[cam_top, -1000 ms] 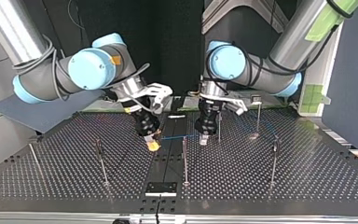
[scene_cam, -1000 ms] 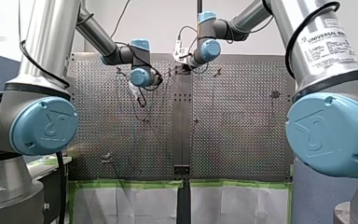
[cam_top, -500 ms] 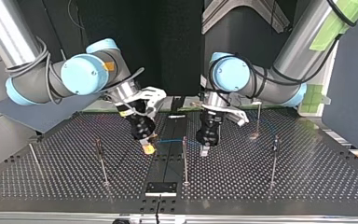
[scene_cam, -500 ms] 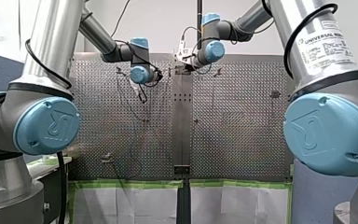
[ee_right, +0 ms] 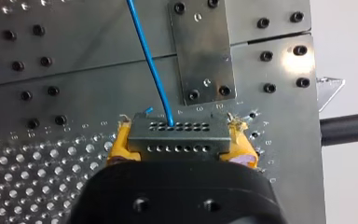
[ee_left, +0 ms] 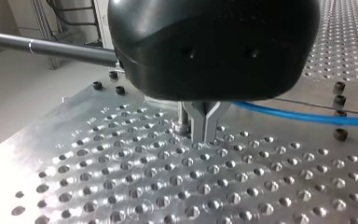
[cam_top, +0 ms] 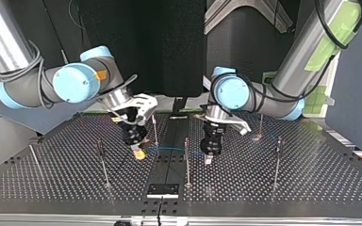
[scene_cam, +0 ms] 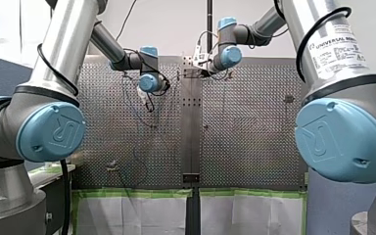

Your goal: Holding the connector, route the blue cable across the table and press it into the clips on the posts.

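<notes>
A grey connector (ee_right: 179, 135) with rows of small holes is clamped between the yellow pads of my right gripper (ee_right: 182, 151). The blue cable (ee_right: 149, 60) leaves it and runs ahead over the table. In the top view my right gripper (cam_top: 140, 154) hangs low at left of centre. The blue cable (cam_top: 169, 149) stretches from it past a thin post (cam_top: 186, 160) to my left gripper (cam_top: 209, 159). My left gripper (ee_left: 200, 135) has its metal fingers shut just above the perforated plate. The blue cable (ee_left: 303, 116) comes out sideways from those fingers above the tips.
Several thin posts stand on the perforated table (cam_top: 311, 179), among them one (cam_top: 154, 129) behind my right gripper, one (cam_top: 102, 162) at the top view's left and one (cam_top: 276, 160) at its right. A small metal plate (cam_top: 162, 189) lies near the front edge.
In the top view both grippers have come nearer the camera and lower. My right gripper also shifted to the view's left with the connector, stretching the cable between them.
</notes>
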`<state>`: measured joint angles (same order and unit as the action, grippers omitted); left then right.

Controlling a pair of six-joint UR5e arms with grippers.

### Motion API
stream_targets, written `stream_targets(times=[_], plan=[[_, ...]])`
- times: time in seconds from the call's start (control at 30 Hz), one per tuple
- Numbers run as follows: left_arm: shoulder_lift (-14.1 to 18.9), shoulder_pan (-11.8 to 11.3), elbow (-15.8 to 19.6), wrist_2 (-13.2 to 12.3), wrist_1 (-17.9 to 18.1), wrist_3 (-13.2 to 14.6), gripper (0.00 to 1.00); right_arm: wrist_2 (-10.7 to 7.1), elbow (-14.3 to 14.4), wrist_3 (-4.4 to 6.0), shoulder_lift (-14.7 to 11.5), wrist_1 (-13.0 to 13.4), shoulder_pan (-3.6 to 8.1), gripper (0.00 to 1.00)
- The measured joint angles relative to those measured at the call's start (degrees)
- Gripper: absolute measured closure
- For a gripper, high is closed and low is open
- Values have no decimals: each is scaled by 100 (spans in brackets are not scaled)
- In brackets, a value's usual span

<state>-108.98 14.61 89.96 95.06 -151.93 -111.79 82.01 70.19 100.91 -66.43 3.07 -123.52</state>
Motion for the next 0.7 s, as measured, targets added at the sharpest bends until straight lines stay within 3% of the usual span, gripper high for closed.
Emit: stream_targets(times=[0.07,0.1,0.17,0.2,0.27,0.3,0.37,0.7], plan=[[0,-7,-2,0,-15,0,85,0,0,-5,1,0,19,100],[0,-8,-2,2,-28,3,85,0,0,-9,1,1,24,100],[1,-2,-2,2,-63,11,60,0,0,-13,2,1,33,100],[3,7,-2,4,-93,19,60,0,0,-14,2,1,36,100],[4,23,-1,9,-157,31,29,0,0,-20,2,1,44,100],[8,31,0,12,-212,48,29,0,0,-21,2,1,50,100],[23,42,0,15,-310,94,0,0,0,-26,2,2,70,100],[376,145,77,166,-912,296,0,-1,0,-73,-4,-16,177,100]])
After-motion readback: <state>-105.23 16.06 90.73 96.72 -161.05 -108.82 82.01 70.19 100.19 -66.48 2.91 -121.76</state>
